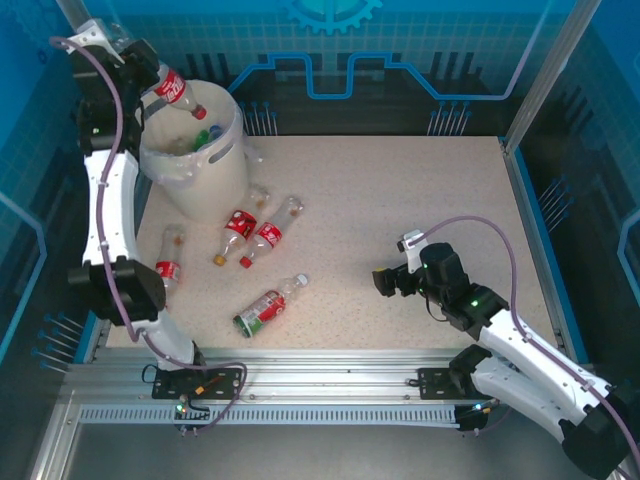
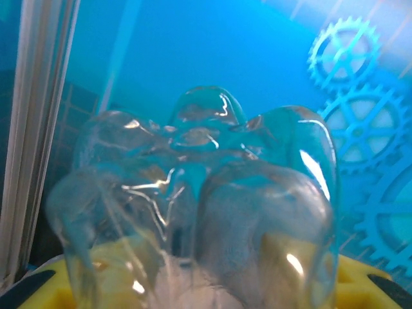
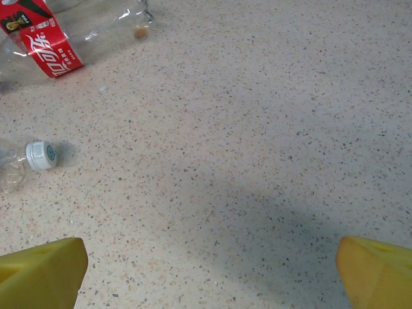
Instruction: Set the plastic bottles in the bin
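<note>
Plastic bottles (image 1: 268, 235) lie loose on a speckled worktop (image 1: 420, 200). The biggest thing on it is the cream-white bin (image 1: 215, 190), standing at the far left with a clear liner folded over its rim and green and blue caps visible inside.

Above that rim the left gripper (image 1: 148, 70) has its jaws clenched on the base end of a red-labelled bottle (image 1: 172, 92). The bottle hangs neck-down, its red cap over the opening. The left wrist camera looks straight at the bottle's lobed clear bottom between yellow pads (image 2: 351, 278).

The right gripper (image 1: 388, 282) hovers over bare worktop right of centre, jaws spread wide and grasping nothing.

At least four bottles lie on their sides between the bin and the near edge. Closest to the right arm is a green-and-red-labelled bottle (image 1: 262, 310) with a small white cap (image 3: 40, 154).

They look empty, so they are probably very light and thin-walled enough to dent. They also look smooth and apt to roll or squirt out of a pinch. A hold across the labelled middle, square to the long axis, seems safest; the neck is narrow and the lobed base looks stiffer.
</note>
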`<state>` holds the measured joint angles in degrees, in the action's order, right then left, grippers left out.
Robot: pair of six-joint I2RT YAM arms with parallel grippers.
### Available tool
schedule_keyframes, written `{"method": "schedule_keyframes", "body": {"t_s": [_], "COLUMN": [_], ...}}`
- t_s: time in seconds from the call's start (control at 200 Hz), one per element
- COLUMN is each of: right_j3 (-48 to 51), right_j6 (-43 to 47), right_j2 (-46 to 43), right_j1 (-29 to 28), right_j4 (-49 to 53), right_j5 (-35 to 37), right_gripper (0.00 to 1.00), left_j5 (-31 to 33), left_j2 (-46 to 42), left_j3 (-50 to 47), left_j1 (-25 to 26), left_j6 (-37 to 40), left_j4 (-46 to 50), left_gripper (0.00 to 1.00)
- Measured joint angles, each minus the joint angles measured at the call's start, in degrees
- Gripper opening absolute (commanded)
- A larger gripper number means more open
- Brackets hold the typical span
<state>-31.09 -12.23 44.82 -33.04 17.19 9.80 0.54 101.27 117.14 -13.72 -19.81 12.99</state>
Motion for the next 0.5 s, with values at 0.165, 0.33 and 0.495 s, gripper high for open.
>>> {"method": "schedule_keyframes", "body": {"t_s": [0.165,0.33,0.495], "right_j3": [0.0,0.0,0.0], "right_j6": [0.0,0.0,0.0], "right_j2": [-0.2,-0.3,-0.3], "right_j1": [0.0,0.0,0.0], "right_j4": [0.0,0.0,0.0], "right_j5": [0.1,0.1,0.1], "right_gripper": [1.0,1.0,1.0], "left_j5": [-1.0,-0.8,-0.8], "left_j2": [10.1,15.6,18.0], "left_j3": [14.6,19.6,19.9], "left_j1": [0.4,2.6,5.6], "left_j6": [5.4,12.0,17.2], "left_j4": [13.0,21.2,25.7], "left_gripper": [0.21,0.24,0.27]}}
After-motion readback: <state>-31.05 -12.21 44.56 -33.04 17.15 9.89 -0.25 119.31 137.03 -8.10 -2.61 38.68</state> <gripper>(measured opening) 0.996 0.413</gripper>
